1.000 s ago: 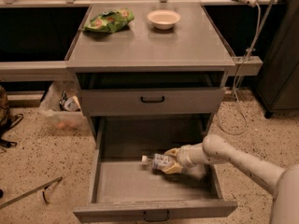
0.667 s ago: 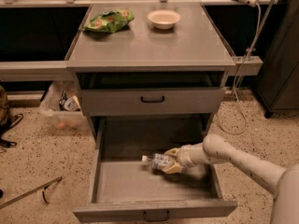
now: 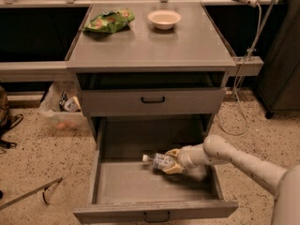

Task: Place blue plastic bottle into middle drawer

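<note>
**A:** In the camera view, where is the gripper (image 3: 171,162)?

**B:** Lower centre of the frame, reaching in from the right, inside the open middle drawer (image 3: 96,172). Its tan fingers (image 3: 172,152) sit above and below the blue plastic bottle (image 3: 159,161), spreading apart around its base end.

**A:** And the bottle itself?

**B:** It lies on its side with the white cap pointing left, low over the right half of the drawer floor.

**A:** So the step in hand is the release?

**B:** I judge so. To do it well, keep spreading the fingers gently so the bottle does not roll. The arm should then lift straight up and clear the drawer's right wall and the closed drawer front (image 3: 152,101) above.

**A:** Anything else near?

**B:** No. The green snack bag (image 3: 108,20) and the bowl (image 3: 164,18) sit on the cabinet top (image 3: 150,46), well apart, in the upper part of the frame.
</note>
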